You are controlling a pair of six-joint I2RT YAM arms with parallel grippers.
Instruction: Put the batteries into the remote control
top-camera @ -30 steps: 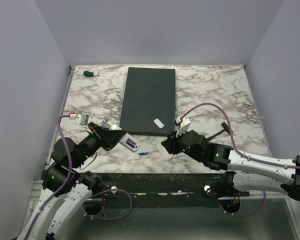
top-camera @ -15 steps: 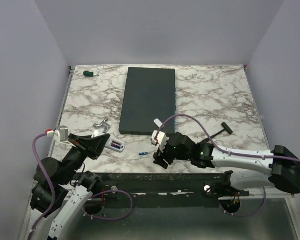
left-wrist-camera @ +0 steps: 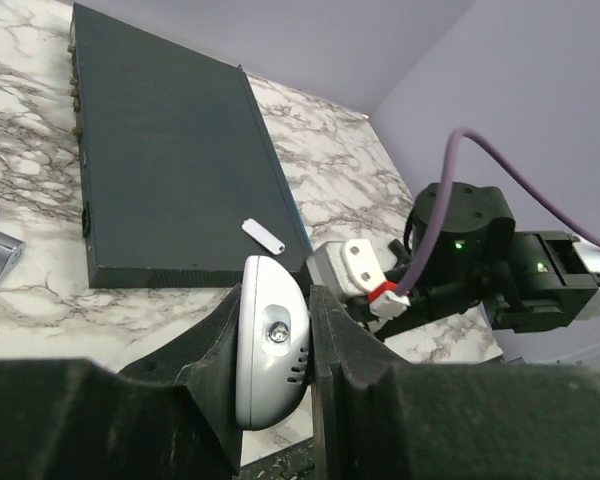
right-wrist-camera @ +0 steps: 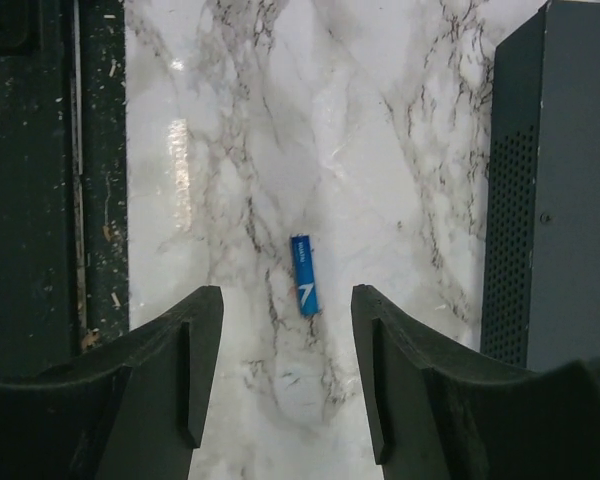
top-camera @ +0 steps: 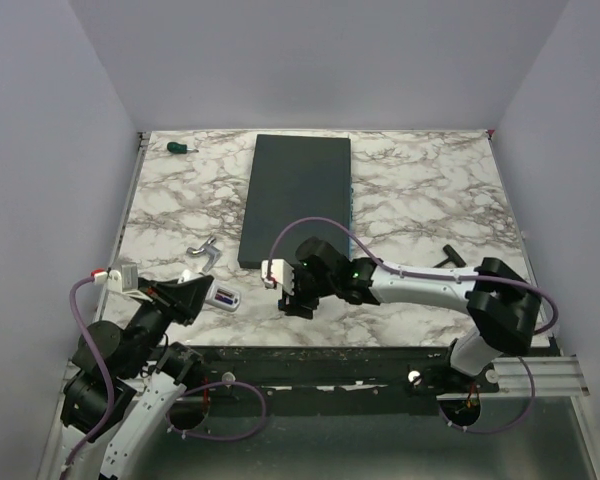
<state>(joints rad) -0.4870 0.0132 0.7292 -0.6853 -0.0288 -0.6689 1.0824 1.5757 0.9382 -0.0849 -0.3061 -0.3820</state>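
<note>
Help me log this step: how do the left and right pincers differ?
The left pincer is shut on the small white oblong remote control; the right pincer is open and empty. The left pincer points forward; the right pincer points down over the blue cylindrical battery. Both are black.

Top external: we look down from above and behind arm bases, facing far wall; far off, whole marble table (top-camera: 430,190) in frame.
Left wrist: we sit low behind left gripper (left-wrist-camera: 276,340), remote control (left-wrist-camera: 272,350) close in foreground, facing across table toward dark grey slab (left-wrist-camera: 170,160) and right arm (left-wrist-camera: 480,250).
Right wrist: we look straight down, near, between fingers of right gripper (right-wrist-camera: 285,295), onto marble, blue battery (right-wrist-camera: 304,275), slab edge.
All three share slab; top and left wrist share right arm.
</note>
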